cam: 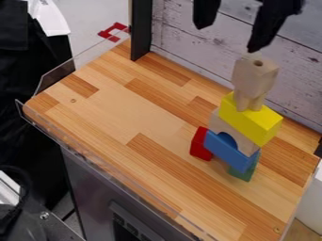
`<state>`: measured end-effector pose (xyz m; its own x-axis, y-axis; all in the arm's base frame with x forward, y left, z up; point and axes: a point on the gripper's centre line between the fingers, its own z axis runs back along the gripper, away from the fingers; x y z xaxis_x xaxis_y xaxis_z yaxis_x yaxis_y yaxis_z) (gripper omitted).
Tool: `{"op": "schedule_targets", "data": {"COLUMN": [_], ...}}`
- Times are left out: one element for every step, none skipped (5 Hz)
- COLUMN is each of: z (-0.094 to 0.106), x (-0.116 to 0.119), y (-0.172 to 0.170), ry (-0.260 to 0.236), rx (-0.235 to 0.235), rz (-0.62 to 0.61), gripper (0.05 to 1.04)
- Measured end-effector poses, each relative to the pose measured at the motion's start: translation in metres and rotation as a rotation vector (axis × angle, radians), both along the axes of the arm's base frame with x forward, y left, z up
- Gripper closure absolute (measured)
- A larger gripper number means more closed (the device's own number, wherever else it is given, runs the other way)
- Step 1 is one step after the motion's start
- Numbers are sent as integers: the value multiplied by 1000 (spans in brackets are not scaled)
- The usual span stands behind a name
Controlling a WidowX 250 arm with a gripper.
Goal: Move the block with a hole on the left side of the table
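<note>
- the gripper (226, 39) hangs above the stack with its fingers spread and nothing between them; the block with a hole (254, 74) stands upright on top, over on the right side of the table (125, 110).
- that block rests on narrow feet on the yellow block (252, 121), so a finger coming down off-centre could clip its top and tip it over.
- closing too high may pinch only the upper edge, and the block could swing or slip out on the way across.
- closing too low could catch the yellow block too and drag it off the pale arch block (220, 123).
- the blue block (228, 151) seems to bridge the red block (200, 145) and the green block (243, 173); a sideways pull before a clear lift would likely bring the lot down.
- the planked wall (189, 42) is near behind, so a wide swing might bump it.
- on the left, letting go too high or too near the clear guard (58, 77) could topple the block.
</note>
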<state>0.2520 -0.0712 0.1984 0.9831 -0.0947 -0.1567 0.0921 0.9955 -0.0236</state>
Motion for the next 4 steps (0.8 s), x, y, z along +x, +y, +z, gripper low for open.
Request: {"op": "schedule_targets", "data": {"z": [-5, -10, -19, -25], "x": [0, 0, 2, 4], "y": [-7, -11, -13, -14], "ry": [19, 33, 67, 89], "rx": [0, -13, -12, -13], "rz": [-14, -3, 10, 22], "gripper": [84, 84, 84, 84]}}
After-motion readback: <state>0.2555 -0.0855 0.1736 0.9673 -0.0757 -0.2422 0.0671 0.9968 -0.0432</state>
